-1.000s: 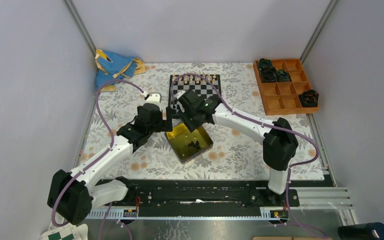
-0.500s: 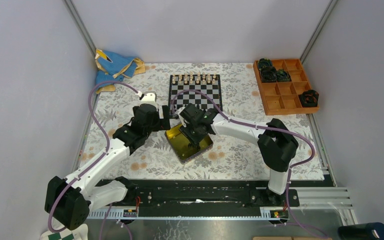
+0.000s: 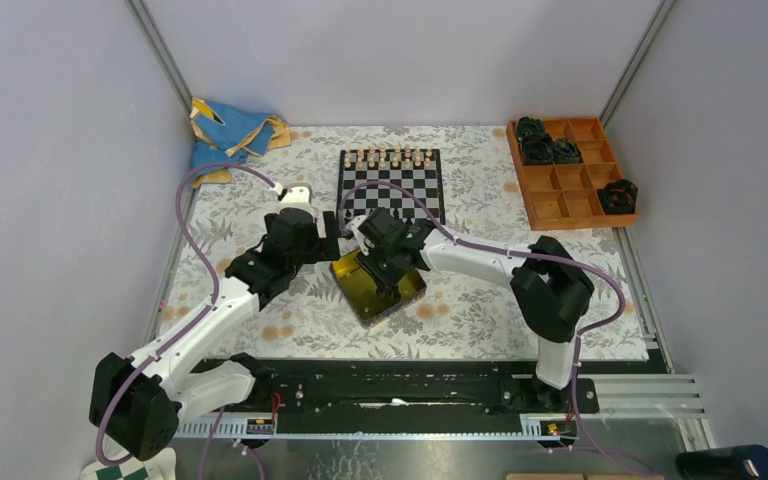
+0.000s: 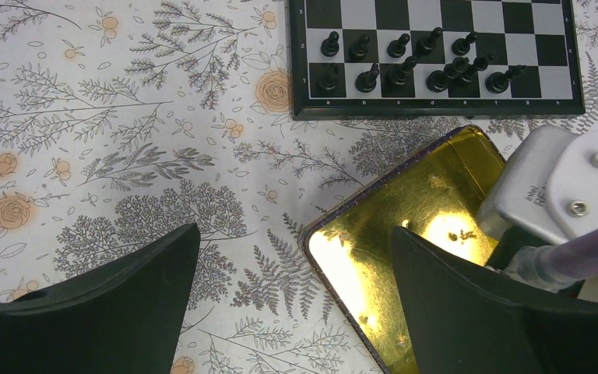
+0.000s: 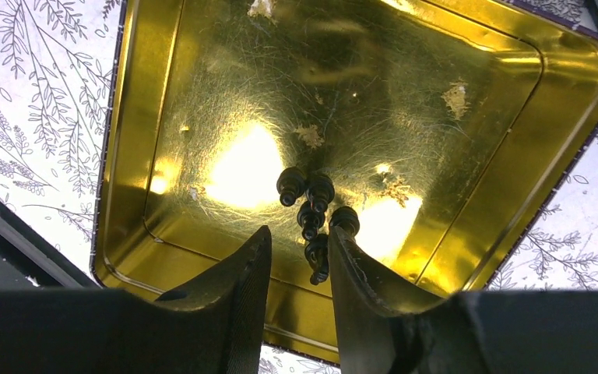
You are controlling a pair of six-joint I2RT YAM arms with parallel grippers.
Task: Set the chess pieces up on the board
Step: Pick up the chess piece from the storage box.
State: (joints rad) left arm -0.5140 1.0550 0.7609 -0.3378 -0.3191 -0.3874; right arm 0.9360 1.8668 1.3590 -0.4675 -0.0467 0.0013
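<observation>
Right gripper (image 5: pixel 299 238) low in yellow tin (image 5: pixel 136 117), fingers part-spread around one black chess piece (image 5: pixel 317 261), grip unconfirmed. Left gripper (image 4: pixel 294 234) spread wide beside the tin. Other black pieces (image 4: pixel 401 66) stand on board (image 4: pixel 436 109).

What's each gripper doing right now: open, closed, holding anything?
Left gripper: wide open, empty, over the corner of the tin.
Right gripper: partly open, straddling a black chess piece in the tin; not gripping it yet.
</observation>
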